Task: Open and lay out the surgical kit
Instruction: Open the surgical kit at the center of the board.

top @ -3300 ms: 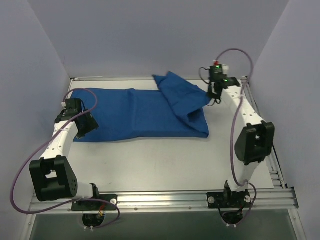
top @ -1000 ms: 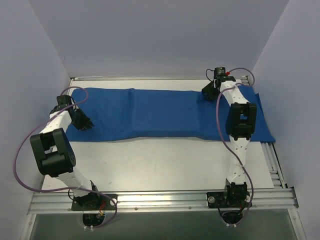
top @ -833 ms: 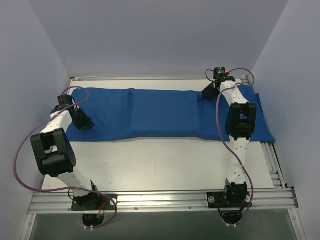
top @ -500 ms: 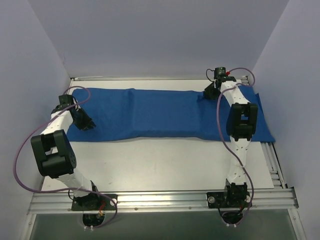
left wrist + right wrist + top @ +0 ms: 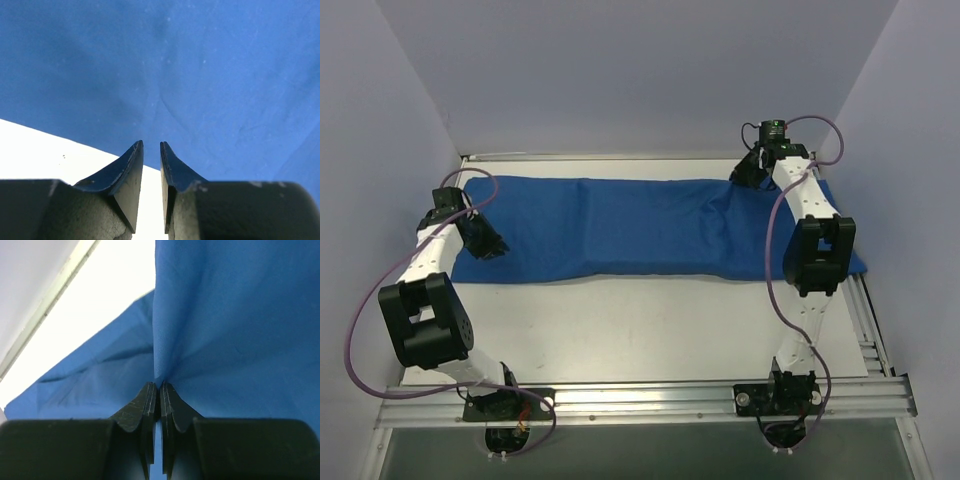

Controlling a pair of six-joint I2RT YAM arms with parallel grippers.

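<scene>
A: Blue cloth wrap [image 5: 620, 225] now lies flat along the far half of the worktop [image 5: 640, 330], left edge to right edge. A few secs ago its right flap was still folded back over the middle.
B: So one layer's open. Anything inside showing?
A: Nope, just cloth. Whatever's under it, can't tell.
B: Right gripper [image 5: 159, 385]?
A: Far right corner, just clamped on a raised ridge of the wrap. Was a bit apart a sec ago, and it's shifted closer to that corner.
B: Prob. abt to pull the next fold, I'd guess. Left gripper [image 5: 151, 144]?
A: By the left edge, over the wrap's near hem, jaws a slit apart, nothing betw. them.
</scene>
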